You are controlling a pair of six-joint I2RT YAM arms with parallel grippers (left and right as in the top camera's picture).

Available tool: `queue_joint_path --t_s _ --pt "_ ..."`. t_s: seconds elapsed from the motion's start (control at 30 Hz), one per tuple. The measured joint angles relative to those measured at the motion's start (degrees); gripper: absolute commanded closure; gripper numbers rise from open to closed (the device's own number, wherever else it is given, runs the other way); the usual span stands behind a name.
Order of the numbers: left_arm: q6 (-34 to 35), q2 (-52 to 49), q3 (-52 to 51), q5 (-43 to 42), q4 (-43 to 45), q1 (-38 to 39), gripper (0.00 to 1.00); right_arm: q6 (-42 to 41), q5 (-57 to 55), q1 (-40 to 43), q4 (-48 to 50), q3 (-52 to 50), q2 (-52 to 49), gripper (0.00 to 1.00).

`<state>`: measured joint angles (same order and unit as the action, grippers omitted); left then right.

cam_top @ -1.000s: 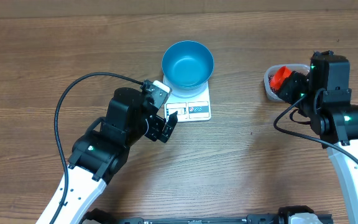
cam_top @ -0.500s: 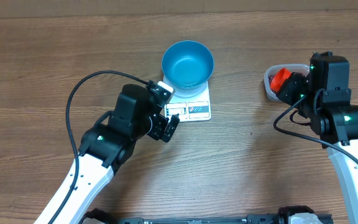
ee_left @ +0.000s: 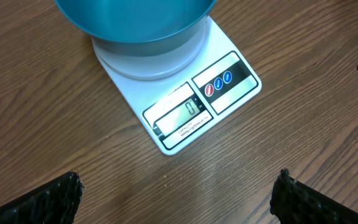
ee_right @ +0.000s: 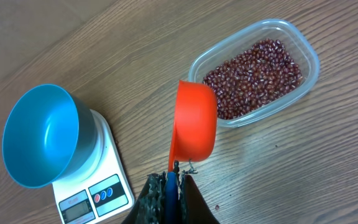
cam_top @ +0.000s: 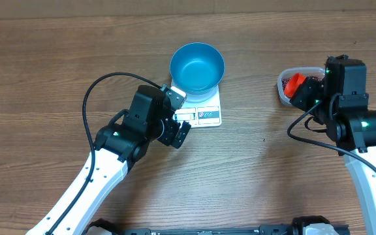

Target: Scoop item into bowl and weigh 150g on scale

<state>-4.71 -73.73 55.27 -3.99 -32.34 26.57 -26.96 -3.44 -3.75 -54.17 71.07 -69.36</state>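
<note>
Bowl sits empty on the scale, display reads zero. Beans are all in the clear tub, well off the scale's right side. Your right gripper is clamped on the blue handle of the red scoop; the scoop is empty and hangs at the tub edge nearest the scale. Left gripper is wide open, holding nothing, just beside the scale's display edge.

Risks:
- The grip on the handle is thin, so the scoop may twist when you dig in.
- The tub looks light, so a push could slide or tip it.
- Beans could roll off onto the desk on the carry back to the scale.
- The left gripper could nudge the scale and spoil the zero.
- A heaped scoop could overshoot the target.
</note>
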Motion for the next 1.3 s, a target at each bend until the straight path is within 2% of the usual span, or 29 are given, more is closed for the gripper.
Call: queue_joint_path --t_s 0.1,0.27,0.43,0.9,1.3 --pt "-0.5 0.1 -0.1 -2.0 2.5 0.0 0.0 0.0 0.0 0.0 -0.1 0.0 0.0 0.96" --pt "-6.0 2.9 -0.1 -8.7 5.1 0.0 0.0 0.1 0.0 0.0 -0.1 0.0 0.0 0.96" --pt "-8.2 7.6 -0.1 -10.6 5.0 0.0 0.0 0.7 0.0 0.0 -0.3 0.0 0.0 0.96" --pt "-7.3 10.5 -0.1 -4.7 4.1 0.0 0.0 1.3 0.0 0.0 -0.8 0.0 0.0 0.96" --pt "-7.3 10.5 -0.1 -4.1 3.7 0.0 0.0 1.5 0.0 0.0 -0.8 0.0 0.0 0.96"
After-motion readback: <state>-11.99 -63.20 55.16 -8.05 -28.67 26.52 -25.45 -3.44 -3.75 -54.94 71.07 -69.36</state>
